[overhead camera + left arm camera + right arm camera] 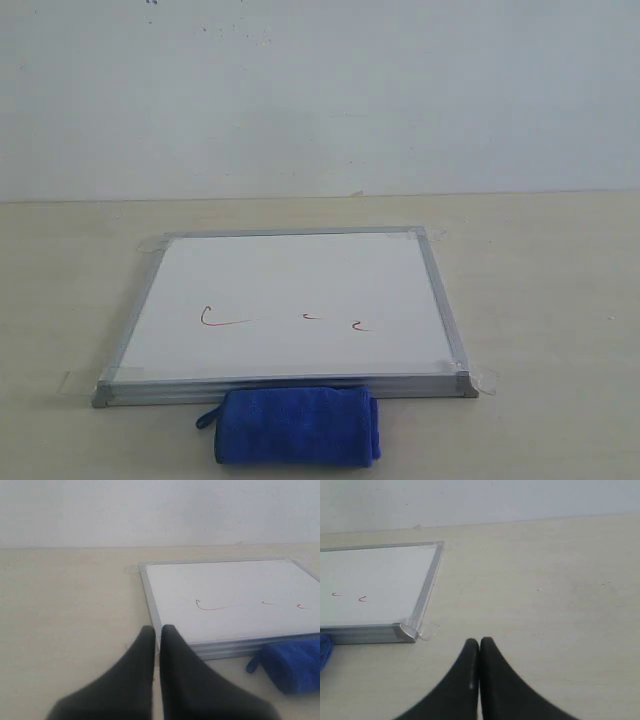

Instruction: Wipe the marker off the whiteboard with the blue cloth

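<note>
The marker [222, 319] is a few thin red strokes: a hook-shaped line on the left and two tiny dashes to its right, all in the near half of the whiteboard [290, 270]. The dashes are small but show hooked shapes. The whiteboard is rectangular, wider than it is deep, and white, with a silver frame [447, 305]. It lies flat on the pale counter [540, 300], with clear tape tabs [487, 380] at its corners. The tabs at the far corners are faint and hard to make out.

The blue cloth [298, 426] is a bright blue, fluffy, roll-shaped bundle with a small loop [205, 418] at its left end. It lies on the counter against the middle of the board's near edge and covers a short stretch of the frame there. The left wrist view cuts the cloth off at the picture's edge, and the right wrist view shows only a sliver of it.

The left end effector [159, 630] shows only in its wrist view, near the board's near left corner. Its dark fingers are together with a hairline slit between them and grip nothing. The right end effector [479, 641] is over bare counter, to the right of the near right corner. Its fingers are pressed together and hold nothing. Behind the counter stands a plain white wall [320, 100].
</note>
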`<act>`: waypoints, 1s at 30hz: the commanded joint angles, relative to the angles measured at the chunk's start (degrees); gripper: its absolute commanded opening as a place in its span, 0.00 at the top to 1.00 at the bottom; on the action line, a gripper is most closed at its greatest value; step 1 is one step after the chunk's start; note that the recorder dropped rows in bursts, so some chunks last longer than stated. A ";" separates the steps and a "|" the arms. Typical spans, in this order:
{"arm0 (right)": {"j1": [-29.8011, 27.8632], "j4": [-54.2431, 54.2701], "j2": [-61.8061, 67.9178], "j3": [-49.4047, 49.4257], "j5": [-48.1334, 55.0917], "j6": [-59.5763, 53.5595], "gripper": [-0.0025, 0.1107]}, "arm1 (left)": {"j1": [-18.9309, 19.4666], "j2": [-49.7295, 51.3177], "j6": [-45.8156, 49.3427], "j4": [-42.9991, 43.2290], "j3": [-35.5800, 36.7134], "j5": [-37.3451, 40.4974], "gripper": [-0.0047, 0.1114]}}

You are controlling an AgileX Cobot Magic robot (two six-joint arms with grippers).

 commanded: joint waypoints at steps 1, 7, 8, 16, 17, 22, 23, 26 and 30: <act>-0.13 -0.07 -0.29 0.00 -0.20 0.00 0.98 | -0.21 -0.16 0.13 -0.34 0.17 -0.46 0.93; -0.13 0.16 -0.29 0.00 -0.20 0.26 0.98 | -0.21 -0.16 0.13 -0.34 0.17 -0.46 0.93; -0.13 0.63 -0.29 0.00 -0.51 0.40 0.98 | -0.21 -0.16 0.13 -0.34 0.17 -0.46 0.93; -0.13 5.68 -0.29 -15.32 0.43 0.51 0.98 | -0.21 -0.16 0.13 -0.34 0.17 -0.46 0.93; -0.13 5.79 -0.29 -16.74 0.33 0.51 0.98 | -0.21 -0.16 0.13 -0.34 0.17 -0.46 0.93; -0.13 12.26 -0.29 -21.93 -2.98 0.51 0.98 | -0.21 -0.16 0.13 -0.34 0.17 -0.46 0.93; -0.13 13.05 -0.29 -22.03 -3.37 0.51 0.98 | -0.21 -0.16 0.13 -0.34 0.17 -0.46 0.93; -0.13 16.03 -0.29 -22.13 -7.38 0.51 0.98 | -0.21 -0.16 0.13 -0.34 0.17 -0.46 0.93; -0.13 17.08 -0.29 -22.13 -10.29 0.51 0.98 | -0.21 -0.16 0.13 -0.34 0.17 -0.46 0.93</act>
